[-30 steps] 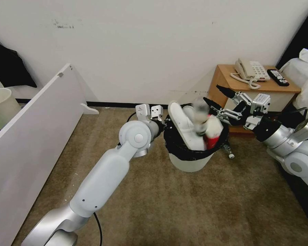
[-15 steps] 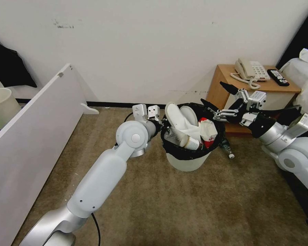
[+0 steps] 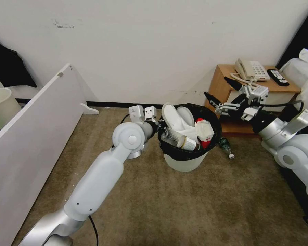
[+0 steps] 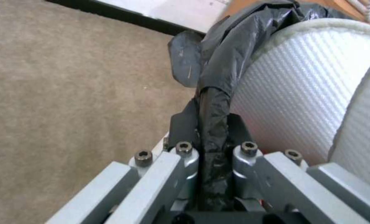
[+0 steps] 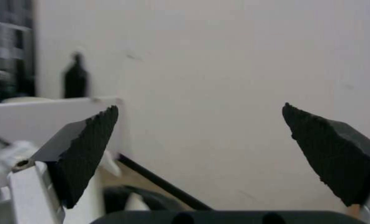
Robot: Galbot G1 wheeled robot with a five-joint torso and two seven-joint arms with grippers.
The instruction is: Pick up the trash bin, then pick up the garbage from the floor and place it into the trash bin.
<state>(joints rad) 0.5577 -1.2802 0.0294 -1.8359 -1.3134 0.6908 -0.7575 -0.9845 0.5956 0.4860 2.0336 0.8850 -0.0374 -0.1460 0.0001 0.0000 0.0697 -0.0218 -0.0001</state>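
The trash bin (image 3: 185,163), white with a black bag over its rim, is in the middle of the carpet. It is stuffed with white slippers (image 3: 174,118), a clear bottle (image 3: 176,138) and a red-white wrapper (image 3: 204,131). My left gripper (image 3: 157,128) is shut on the bin's left rim; in the left wrist view the gripper (image 4: 212,124) pinches the black bag (image 4: 234,46) beside a white slipper (image 4: 301,93). My right gripper (image 3: 216,87) hangs open above and to the right of the bin, with nothing between its fingers (image 5: 90,149). A green-labelled bottle (image 3: 226,146) lies on the floor right of the bin.
A wooden nightstand (image 3: 226,85) with a telephone (image 3: 250,70) and a black remote (image 3: 278,77) stands close behind the right gripper. A white board (image 3: 34,136) leans along the left, with an unlined bucket (image 3: 1,106) beyond it. White bedding (image 3: 306,78) is at the right edge.
A bottle dropped from the right gripper into the bin. The open right gripper then drew back toward the nightstand. The left arm and bin shifted slightly left.
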